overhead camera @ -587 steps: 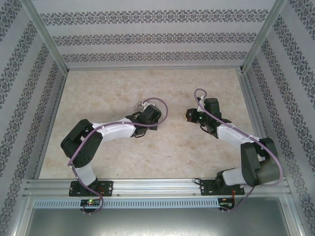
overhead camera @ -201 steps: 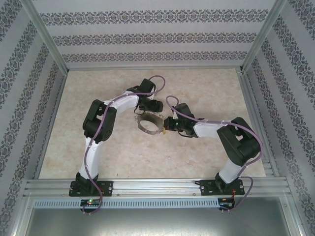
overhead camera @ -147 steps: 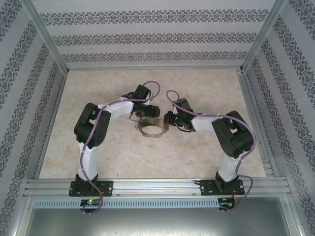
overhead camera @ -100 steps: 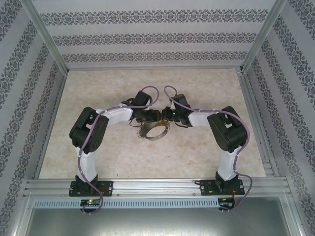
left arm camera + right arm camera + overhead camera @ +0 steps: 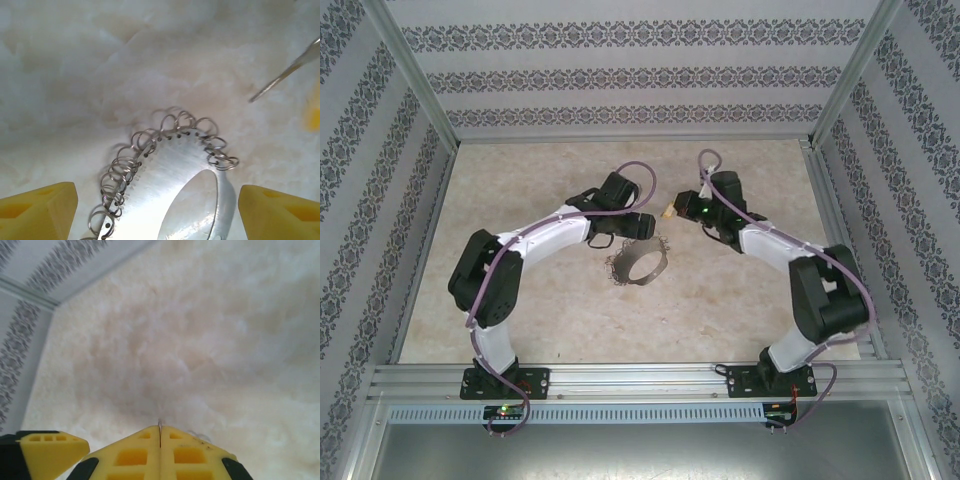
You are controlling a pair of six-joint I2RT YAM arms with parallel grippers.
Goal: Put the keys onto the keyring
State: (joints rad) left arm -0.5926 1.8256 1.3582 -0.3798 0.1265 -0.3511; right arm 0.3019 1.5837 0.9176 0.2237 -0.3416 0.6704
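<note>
Grey, ring-fringed keyring [image 5: 638, 265]; thin silver key [image 5: 282, 77] nearby

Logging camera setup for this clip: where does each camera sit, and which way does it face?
Top external: above and behind the robot, looking down on the table; left arm, right arm, left gripper and right gripper show.
Left wrist: looks down on the keyring; its yellow fingertips frame the bottom corners.
Right wrist: faces across the table toward a wall corner; its shut fingers pinch the key.
Shared: top external and left wrist both show the keyring.
</note>
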